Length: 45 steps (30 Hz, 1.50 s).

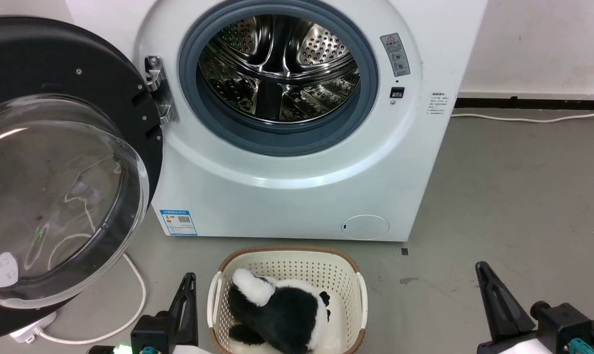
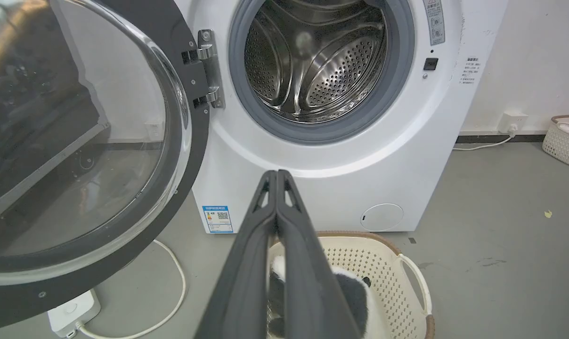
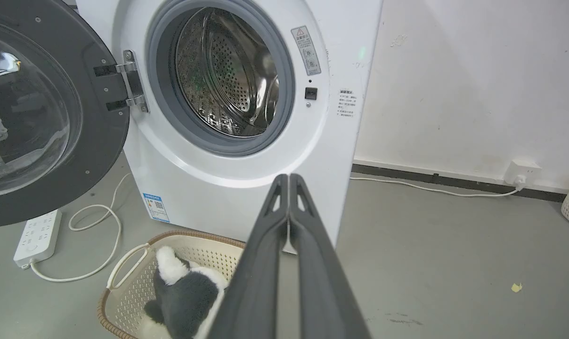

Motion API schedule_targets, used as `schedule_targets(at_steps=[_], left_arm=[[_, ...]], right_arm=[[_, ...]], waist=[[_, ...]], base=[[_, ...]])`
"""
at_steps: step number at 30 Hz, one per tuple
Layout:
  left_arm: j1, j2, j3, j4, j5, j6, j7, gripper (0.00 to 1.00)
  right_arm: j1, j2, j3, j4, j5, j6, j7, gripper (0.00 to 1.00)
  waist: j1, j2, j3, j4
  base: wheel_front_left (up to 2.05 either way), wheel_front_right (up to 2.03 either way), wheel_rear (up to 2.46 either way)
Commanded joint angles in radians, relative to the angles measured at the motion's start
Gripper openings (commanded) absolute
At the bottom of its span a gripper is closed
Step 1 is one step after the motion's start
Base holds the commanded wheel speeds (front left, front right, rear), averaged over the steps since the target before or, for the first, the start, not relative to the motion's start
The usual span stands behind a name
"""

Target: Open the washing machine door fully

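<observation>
Closest to lens: left gripper (image 2: 276, 175), its two long dark fingers pressed together along their length with nothing between them. Right gripper (image 3: 289, 178) was in the same condition, clenched and empty. Both hung low, well apart from the machine, on either side of a cream laundry basket (image 1: 287, 253) holding a black-and-white plush toy (image 1: 277, 309).

Washing machine door (image 1: 56, 196) stood swung wide on its steel hinge (image 1: 159, 88) at the robot's left of the washing machine (image 1: 287, 196), with the clear bowl bulging toward the head camera and the black rim around it. The opening was uncovered: a grey rubber ring (image 1: 277, 142) around the perforated steel drum (image 1: 277, 69).

Labels:
- Blue sticker (image 1: 178, 222) low on the front at the left, with a QR code; its text was too small to read.
- Grey warning label (image 1: 394, 54) to the right of the opening, with a red triangle at its top; its wording was illegible.
- Small printed lines (image 1: 438, 103) near the machine's right edge, not readable.
- No brand name could be made out.

A black latch socket (image 1: 397, 92) sat below the warning label, and a round cover (image 1: 365, 227) sat low on the front at the right. A white power strip (image 3: 37, 235) with a looping cable lay on the grey floor under the door.
</observation>
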Motion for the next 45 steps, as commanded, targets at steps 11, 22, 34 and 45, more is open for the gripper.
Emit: schedule_targets(at_steps=[11, 22, 34, 45], left_arm=[[-0.027, -0.011, 0.027, -0.013, 0.019, -0.024, 0.026, 0.0], [-0.034, -0.018, 0.047, -0.02, 0.03, -0.041, 0.049, 0.0], [-0.042, -0.025, 0.07, -0.028, 0.043, -0.061, 0.073, 0.0], [-0.049, -0.033, 0.09, -0.035, 0.055, -0.079, 0.095, 0.0]], right_arm=[[-0.026, 0.002, 0.004, -0.002, -0.008, 0.0, 0.024, 0.0], [-0.036, 0.003, 0.008, -0.002, -0.012, 0.0, 0.046, 0.0], [-0.047, 0.003, 0.012, -0.003, -0.017, -0.001, 0.071, 0.0], [-0.057, 0.004, 0.016, -0.003, -0.021, -0.001, 0.094, 0.0]], waist=[[-0.0001, 0.0, 0.004, 0.006], [-0.0001, 0.0, 0.008, 0.011], [-0.0001, 0.0, 0.012, 0.017], [-0.0001, 0.0, 0.015, 0.023]], base=[[0.0, 0.0, 0.0], [0.0, 0.0, 0.0], [0.0, 0.0, 0.0], [0.0, 0.0, 0.0]])
